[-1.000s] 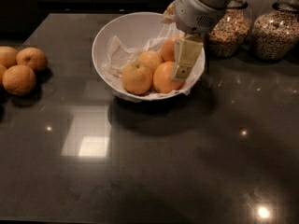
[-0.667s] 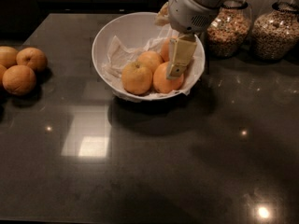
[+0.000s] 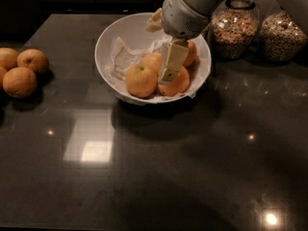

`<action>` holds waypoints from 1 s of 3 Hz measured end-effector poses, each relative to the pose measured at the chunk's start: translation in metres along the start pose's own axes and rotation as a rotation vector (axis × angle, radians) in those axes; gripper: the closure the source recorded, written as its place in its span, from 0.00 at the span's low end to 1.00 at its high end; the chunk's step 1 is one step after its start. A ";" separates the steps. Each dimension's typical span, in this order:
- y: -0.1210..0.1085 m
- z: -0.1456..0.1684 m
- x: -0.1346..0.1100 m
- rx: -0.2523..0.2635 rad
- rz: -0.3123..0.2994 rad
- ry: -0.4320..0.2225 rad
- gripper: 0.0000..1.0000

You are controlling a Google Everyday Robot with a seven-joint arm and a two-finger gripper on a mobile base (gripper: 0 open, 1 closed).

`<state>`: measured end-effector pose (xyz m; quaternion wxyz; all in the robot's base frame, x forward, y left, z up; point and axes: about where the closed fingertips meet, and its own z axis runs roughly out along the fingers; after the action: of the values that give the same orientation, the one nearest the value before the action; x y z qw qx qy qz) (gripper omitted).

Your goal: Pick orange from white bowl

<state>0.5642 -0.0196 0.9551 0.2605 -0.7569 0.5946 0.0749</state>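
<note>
The white bowl stands at the back middle of the dark counter, lined with crumpled white paper. Several oranges lie in it. The paler, dimpled orange with a small stem dimple is at the front left of the pile. A deeper orange lies right beside it, with others behind. My gripper reaches down into the bowl from the upper right. Its cream-coloured tip sits between the pale orange and the deeper one, over the edge of the deeper one. The arm's white wrist hides the bowl's far rim.
Four loose oranges lie on the counter at the far left edge. Two glass jars of cereal stand close behind the bowl at the right. Bright light reflections lie on the counter in front of the bowl.
My gripper has shifted a little to the left inside the bowl, from over the right-hand orange towards the gap beside the pale one. The oranges have not moved.
</note>
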 end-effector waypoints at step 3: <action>0.000 0.039 -0.012 -0.062 -0.017 -0.084 0.16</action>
<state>0.5689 0.0103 0.9268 0.2623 -0.7659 0.5740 0.1229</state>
